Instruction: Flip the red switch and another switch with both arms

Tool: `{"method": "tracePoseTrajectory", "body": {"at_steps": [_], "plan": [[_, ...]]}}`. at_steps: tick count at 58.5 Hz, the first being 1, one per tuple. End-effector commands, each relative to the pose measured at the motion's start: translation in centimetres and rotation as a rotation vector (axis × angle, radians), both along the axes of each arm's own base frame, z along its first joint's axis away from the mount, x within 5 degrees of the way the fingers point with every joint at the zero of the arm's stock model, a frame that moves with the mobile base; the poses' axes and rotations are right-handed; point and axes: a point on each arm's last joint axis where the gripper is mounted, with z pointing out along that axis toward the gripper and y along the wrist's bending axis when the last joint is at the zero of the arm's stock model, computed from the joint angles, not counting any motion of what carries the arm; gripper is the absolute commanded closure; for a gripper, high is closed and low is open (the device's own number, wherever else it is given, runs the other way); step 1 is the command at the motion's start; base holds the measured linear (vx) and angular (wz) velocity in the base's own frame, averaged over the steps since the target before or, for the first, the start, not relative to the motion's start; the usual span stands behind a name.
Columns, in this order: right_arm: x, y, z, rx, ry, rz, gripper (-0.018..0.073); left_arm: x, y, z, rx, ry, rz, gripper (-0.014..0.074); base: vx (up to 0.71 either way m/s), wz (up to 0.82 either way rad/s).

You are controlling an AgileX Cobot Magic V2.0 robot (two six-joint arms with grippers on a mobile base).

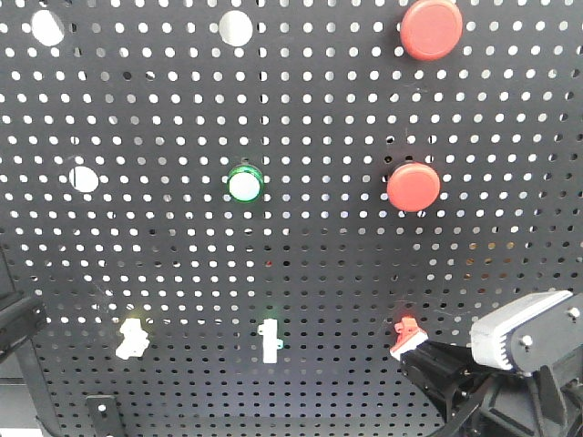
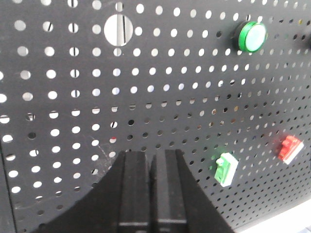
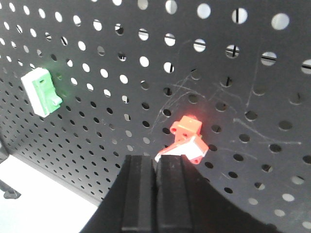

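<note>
Right end effector (image 3: 155,159) clenched, tips at the red switch (image 3: 187,130), its white lever (image 3: 192,149) slanting down-left; left end effector (image 2: 150,155) clenched.

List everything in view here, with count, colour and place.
pegboard: one, black, fills the view
big push-buttons: two, red, right side, one above the other
round button: one, green ring, pale face, centre
round cut-outs: three, showing white, top left, top middle, left middle
yellow switch: one, pale yellow, bottom row left
green toggle: one, green base, bottom row middle
red switch: one, red base, bottom row right
right claw: one, black, shut, tip at red switch
left claw: one, black, shut, near lower board
</note>
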Motion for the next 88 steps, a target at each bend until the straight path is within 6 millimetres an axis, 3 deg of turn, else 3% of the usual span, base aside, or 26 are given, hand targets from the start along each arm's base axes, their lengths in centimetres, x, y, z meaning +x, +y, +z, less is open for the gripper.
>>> {"method": "tracePoseTrajectory", "body": {"at_steps": [1,7,22,25,26,36,42,88], "plan": [[0.0,0.0,2.2,0.056,-0.118,0.008,0.0566,-0.6,0.6,1.8,0.032,-0.142,0.018,0.0594,0.0,0.0],[0.0,0.0,2.2,0.055,-0.117,0.008,0.0566,-1.7,2.0,0.4,0.044,-0.158,0.082,0.0594,0.0,0.0],[0.0,0.0,2.2,0.055,-0.117,0.008,0.0566,-5.4,5.3,-6.8,0.077,-0.156,0.29,0.0594,0.0,0.0],[0.0,0.0,2.2,0.055,-0.117,0.008,0.0566,-6.1,5.7,-8.4,0.122,-0.17,0.325,0.0594,0.0,0.0],[0.0,0.0,2.2,0.055,-0.117,0.008,0.0566,-7.0,6.1,-11.7,0.134,-0.157,0.365,0.0594,0.0,0.0],[0.0,0.0,2.2,0.055,-0.117,0.008,0.0566,-7.8,6.2,-16.4,0.064,-0.129,0.371,0.0594,0.0,0.0],[0.0,0.0,2.2,0.055,-0.116,0.008,0.0566,-7.9,6.2,-16.8,0.086,-0.055,0.375,0.0594,0.0,0.0],[0.0,0.0,2.2,0.055,-0.116,0.007,0.0566,-8.0,6.4,-16.5,0.06,-0.095,0.403,0.0594,0.0,0.0]]}}
